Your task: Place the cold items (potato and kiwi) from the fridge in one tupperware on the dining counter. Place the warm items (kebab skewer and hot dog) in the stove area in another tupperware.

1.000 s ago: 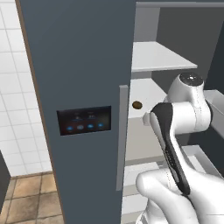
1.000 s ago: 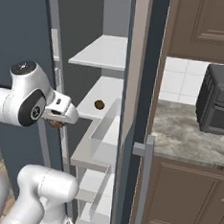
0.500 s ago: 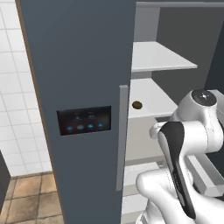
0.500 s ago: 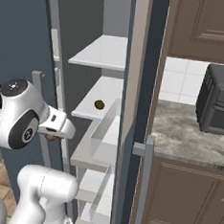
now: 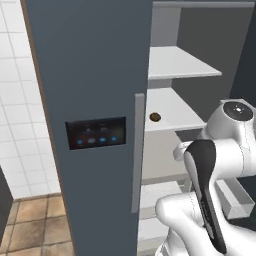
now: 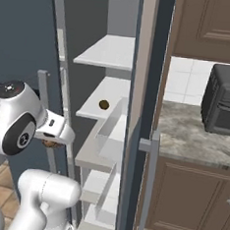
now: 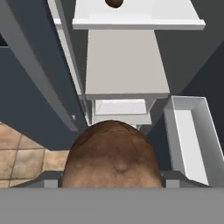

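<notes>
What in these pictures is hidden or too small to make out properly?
- Potato, right base view: mostly covered by the arm's white body.
- Small brown item on the fridge shelf, left base view: too small to confirm as the kiwi.
- Oven, right base view: cut off by the right edge.

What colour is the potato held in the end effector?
Mottled brown, best seen in the hand view: potato.

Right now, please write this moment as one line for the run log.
stage: carrying cold item out of fridge | gripper: shut on potato | kiwi: on middle fridge shelf | fridge door: open
</notes>
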Motion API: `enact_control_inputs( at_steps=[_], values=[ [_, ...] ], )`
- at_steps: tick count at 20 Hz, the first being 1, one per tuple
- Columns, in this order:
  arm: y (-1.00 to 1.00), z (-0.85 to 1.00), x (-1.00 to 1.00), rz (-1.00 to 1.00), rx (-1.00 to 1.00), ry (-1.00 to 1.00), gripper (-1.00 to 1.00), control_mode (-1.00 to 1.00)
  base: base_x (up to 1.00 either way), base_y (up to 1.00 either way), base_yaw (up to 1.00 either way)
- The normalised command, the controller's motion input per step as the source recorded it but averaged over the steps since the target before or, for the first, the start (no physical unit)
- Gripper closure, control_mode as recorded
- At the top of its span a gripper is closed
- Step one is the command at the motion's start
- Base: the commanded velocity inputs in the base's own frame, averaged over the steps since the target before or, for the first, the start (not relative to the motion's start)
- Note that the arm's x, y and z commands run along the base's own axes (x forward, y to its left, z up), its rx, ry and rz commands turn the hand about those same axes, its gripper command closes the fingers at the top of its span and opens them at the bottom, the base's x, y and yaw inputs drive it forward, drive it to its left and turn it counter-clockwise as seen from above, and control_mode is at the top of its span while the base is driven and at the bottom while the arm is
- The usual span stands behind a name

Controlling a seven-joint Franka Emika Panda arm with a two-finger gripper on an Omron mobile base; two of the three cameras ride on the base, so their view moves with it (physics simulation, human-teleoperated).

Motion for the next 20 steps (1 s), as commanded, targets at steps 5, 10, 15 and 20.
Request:
enact_control_inputs(
  at_steps=[5,10,15,20],
  values=[
    [0.0,0.0,0.0,0.0,0.0,0.0,1.0,1.0,-0.63,0.57,-0.06],
    [0.0,0.0,0.0,0.0,0.0,0.0,1.0,1.0,-0.4,0.71,-0.2],
    [0.0,0.0,0.0,0.0,0.0,0.0,1.0,1.0,-0.67,0.19,-0.4],
    [0.0,0.0,0.0,0.0,0.0,0.0,1.0,1.0,-0.75,0.06,-0.5]
  ],
)
